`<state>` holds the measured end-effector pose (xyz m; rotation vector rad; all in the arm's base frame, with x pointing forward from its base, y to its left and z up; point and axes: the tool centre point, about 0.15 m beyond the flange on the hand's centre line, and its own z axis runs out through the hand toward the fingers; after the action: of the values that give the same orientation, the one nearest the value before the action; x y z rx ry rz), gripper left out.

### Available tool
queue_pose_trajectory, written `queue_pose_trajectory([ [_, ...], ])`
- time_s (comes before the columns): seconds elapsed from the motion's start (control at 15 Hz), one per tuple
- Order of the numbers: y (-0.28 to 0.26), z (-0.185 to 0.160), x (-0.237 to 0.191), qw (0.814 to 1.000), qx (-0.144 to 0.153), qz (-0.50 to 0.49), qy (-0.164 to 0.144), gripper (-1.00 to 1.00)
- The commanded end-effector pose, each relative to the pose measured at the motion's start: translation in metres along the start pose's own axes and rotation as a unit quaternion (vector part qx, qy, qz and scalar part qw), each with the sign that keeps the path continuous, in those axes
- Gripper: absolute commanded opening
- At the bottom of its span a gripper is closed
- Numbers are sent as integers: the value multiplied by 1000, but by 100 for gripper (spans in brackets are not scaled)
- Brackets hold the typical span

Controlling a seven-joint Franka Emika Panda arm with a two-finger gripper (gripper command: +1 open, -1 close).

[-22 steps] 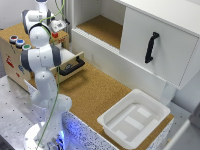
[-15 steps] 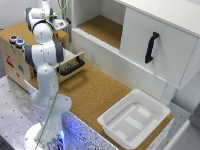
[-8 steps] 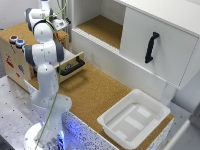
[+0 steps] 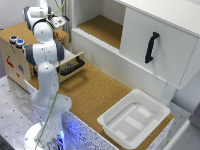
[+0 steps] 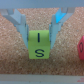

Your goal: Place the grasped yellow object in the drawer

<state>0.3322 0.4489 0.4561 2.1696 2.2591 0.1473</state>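
Note:
In the wrist view my gripper [image 5: 39, 41] is shut on a yellow block [image 5: 39, 45] with dark letters on its face, still resting on a cork surface. In the exterior view the gripper [image 4: 59, 21] hangs over the top of the plywood box [image 4: 12, 62] at the left; the block is too small to make out there. The light-wood drawer [image 4: 67, 61] with its black bar handle [image 4: 74, 66] stands pulled open from the box's front, below the gripper and toward the exterior view's right. My arm hides part of it.
A red object [image 5: 81, 50] lies on the cork beside the block. Three small round items [image 4: 17, 41] sit on the box top. A white plastic tub [image 4: 135, 117] stands at the front right. A white cabinet door [image 4: 155, 45] with a black handle and an open cork shelf [image 4: 102, 27] are behind.
My arm has shifted slightly toward the exterior view's right over the plywood box. The block is now in the grip and the drawer stays open.

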Motion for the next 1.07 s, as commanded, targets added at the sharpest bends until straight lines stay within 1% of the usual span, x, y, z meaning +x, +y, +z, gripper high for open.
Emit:
queue_pose_trajectory([
  [0.0,-17,-14,-40,999,6,37,-33,-100],
  [0.27,-37,6,-87,996,31,76,-41,-100],
  [0.47,-54,30,-121,991,51,111,-45,-100],
  [0.53,-58,40,-131,990,59,125,-38,-100],
  [0.6,-62,53,-140,988,63,138,-37,-100],
  [0.73,-66,73,-147,986,62,152,-23,-100],
  [0.8,-65,82,-150,986,53,158,-18,-100],
  [0.87,-62,90,-152,986,42,159,-5,-100],
  [1.0,-55,108,-155,986,31,165,13,-100],
])
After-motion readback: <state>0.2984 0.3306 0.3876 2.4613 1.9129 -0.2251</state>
